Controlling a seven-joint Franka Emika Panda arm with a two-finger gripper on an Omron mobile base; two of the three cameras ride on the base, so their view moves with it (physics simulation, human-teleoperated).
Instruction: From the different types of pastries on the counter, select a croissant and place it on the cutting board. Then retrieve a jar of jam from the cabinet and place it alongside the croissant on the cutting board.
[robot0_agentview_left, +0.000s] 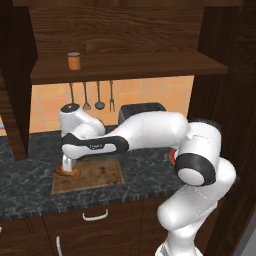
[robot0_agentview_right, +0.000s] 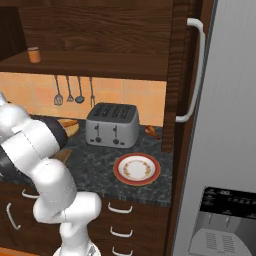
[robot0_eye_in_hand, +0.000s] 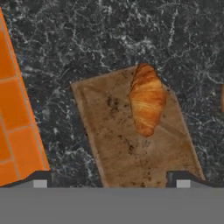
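Croissant (robot0_eye_in_hand: 147, 99): you see it lying free on the cutting board (robot0_eye_in_hand: 131, 148), at the board's far edge, ahead of the claw.
Claw (robot0_eye_in_hand: 111, 179): your fingertips stand wide apart, holding nothing.
Look: golden-brown, ridged, crescent-shaped.
Jam jar (robot0_agentview_left: 74, 60): on the cabinet shelf (robot0_agentview_left: 150, 65).

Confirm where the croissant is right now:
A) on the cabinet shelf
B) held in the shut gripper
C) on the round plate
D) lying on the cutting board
D: the hand view shows the croissant lying on the cutting board, near one edge, free of the gripper.
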